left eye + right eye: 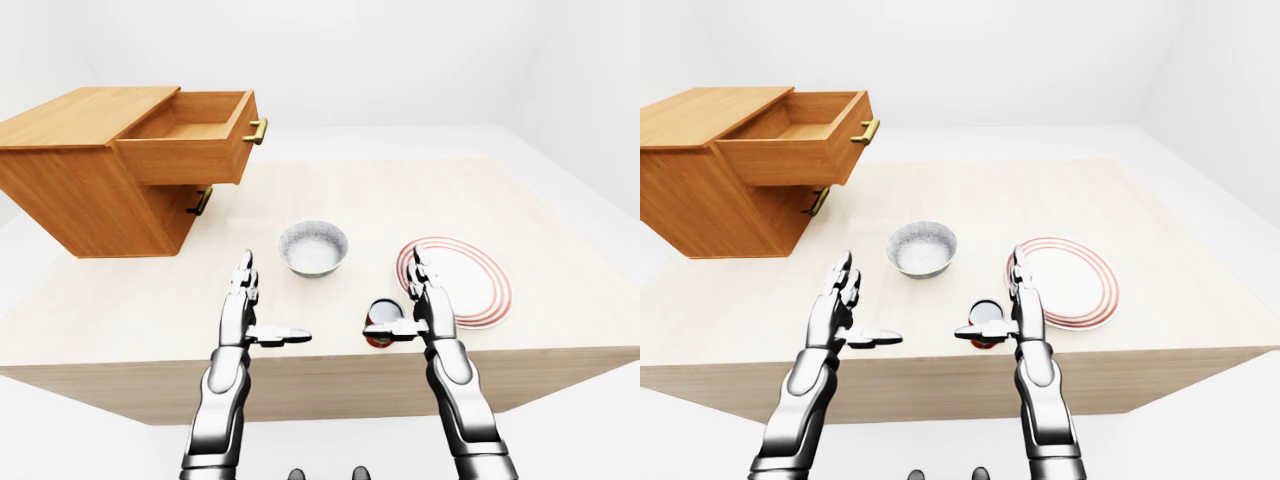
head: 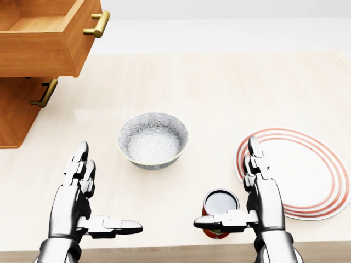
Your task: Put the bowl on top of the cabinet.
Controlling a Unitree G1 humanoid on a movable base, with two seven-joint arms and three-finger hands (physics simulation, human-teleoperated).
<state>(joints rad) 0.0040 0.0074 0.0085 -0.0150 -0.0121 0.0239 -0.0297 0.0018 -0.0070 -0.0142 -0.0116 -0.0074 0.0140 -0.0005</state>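
Note:
A grey patterned bowl [image 2: 152,139] stands upright and empty on the pale table [image 2: 219,87], near its middle. The wooden cabinet [image 1: 75,165] sits at the table's left, its top drawer [image 1: 190,135] pulled out, its flat top [image 1: 80,112] bare. My left hand [image 2: 90,203] hovers open below and left of the bowl, fingers straight, thumb pointing right. My right hand [image 2: 241,197] is open too, below and right of the bowl, thumb pointing left over a red cup. Neither hand touches the bowl.
A red cup [image 2: 219,211] stands close to the table's near edge, right beside my right hand. A white plate with red rings [image 2: 307,170] lies at the right. The lower drawer's brass handle [image 2: 45,94] shows under the open drawer.

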